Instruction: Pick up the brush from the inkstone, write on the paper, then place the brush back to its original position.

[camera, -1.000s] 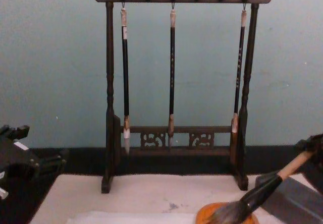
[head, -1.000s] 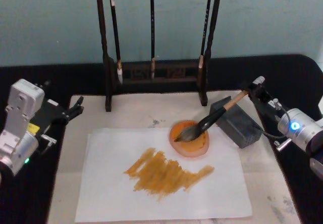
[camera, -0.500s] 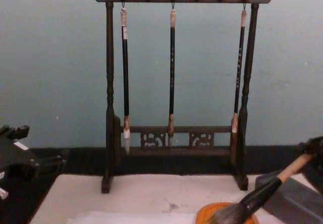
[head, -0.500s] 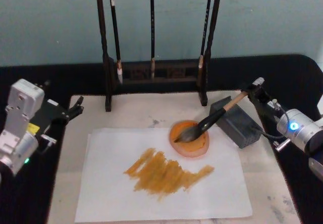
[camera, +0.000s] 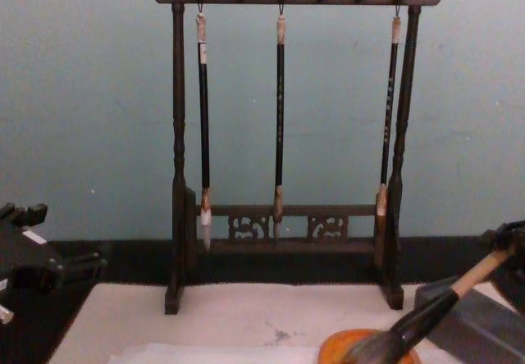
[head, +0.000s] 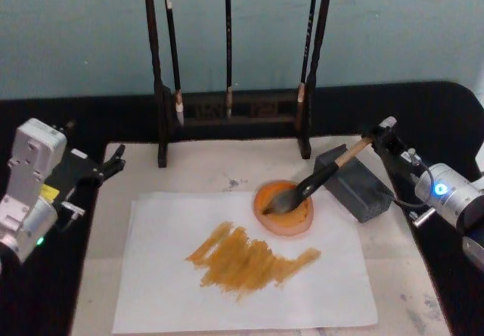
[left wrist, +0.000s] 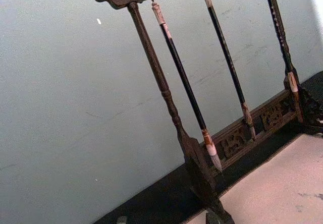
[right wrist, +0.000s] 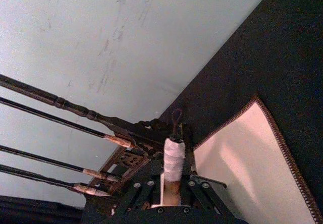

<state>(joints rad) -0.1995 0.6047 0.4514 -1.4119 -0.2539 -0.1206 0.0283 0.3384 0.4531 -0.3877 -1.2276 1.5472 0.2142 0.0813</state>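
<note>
The brush (head: 318,177) lies slanted, its tan handle crossing the grey inkstone (head: 355,188) and its bushy head resting in an orange dish (head: 291,219). My right gripper (head: 382,133) is shut on the upper end of the handle, beside the inkstone's far right corner. In the right wrist view the white-wrapped brush end (right wrist: 172,158) sticks out between the fingers. The white paper (head: 174,290) carries a broad patch of orange strokes (head: 249,260). My left gripper (head: 113,162) stays parked and open at the mat's left edge, holding nothing.
A dark wooden rack (head: 227,113) with three thin black brushes hanging from it stands at the back of the pale mat (head: 219,169). The dish sits on the paper's far edge, right of centre. Black cloth surrounds the mat.
The brush has not moved, its head still resting in the orange dish, with the right gripper keeping still with it. The left arm has not moved.
</note>
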